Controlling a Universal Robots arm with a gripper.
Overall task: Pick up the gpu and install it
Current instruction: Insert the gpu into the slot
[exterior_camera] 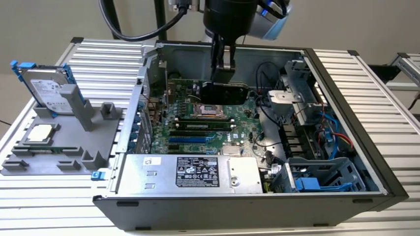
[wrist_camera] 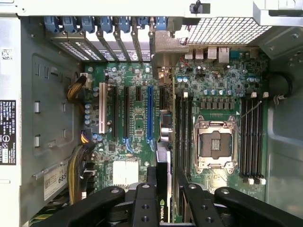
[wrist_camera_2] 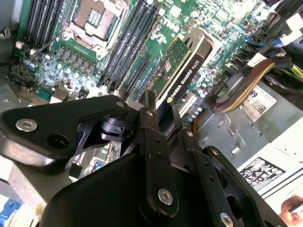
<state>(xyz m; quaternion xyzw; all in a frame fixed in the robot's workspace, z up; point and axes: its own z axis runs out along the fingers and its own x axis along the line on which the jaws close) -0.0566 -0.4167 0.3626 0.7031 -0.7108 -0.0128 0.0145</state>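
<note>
gpu (wrist_camera_2: 182, 66) is clamped edge-on in the pincer (wrist_camera_2: 163, 111), hanging over the motherboard (wrist_camera: 137, 118) inside the open case (exterior_camera: 367, 147), long axis running 9 to 3 across the exterior view, blue slot (wrist_camera: 150, 113) right beside it

case (exterior_camera: 341, 88): centre and right of the exterior view, lying open on the table (exterior_camera: 59, 201)
motherboard (exterior_camera: 196, 130): inside the case, on its floor
socket (exterior_camera: 208, 109): on the motherboard, upper middle of the exterior view
gpu (exterior_camera: 225, 92): held above the motherboard, on the slot side of the socket
gripper (exterior_camera: 223, 69): over the gpu, clamped on it
power supply (exterior_camera: 190, 173): in the case, at its near wall
stand (exterior_camera: 59, 147): on the table at the exterior view's left, beside the case
hard drive (exterior_camera: 46, 88): upright on the stand, upper left
processor (exterior_camera: 41, 132): flat on the stand, before the hard drive
</note>
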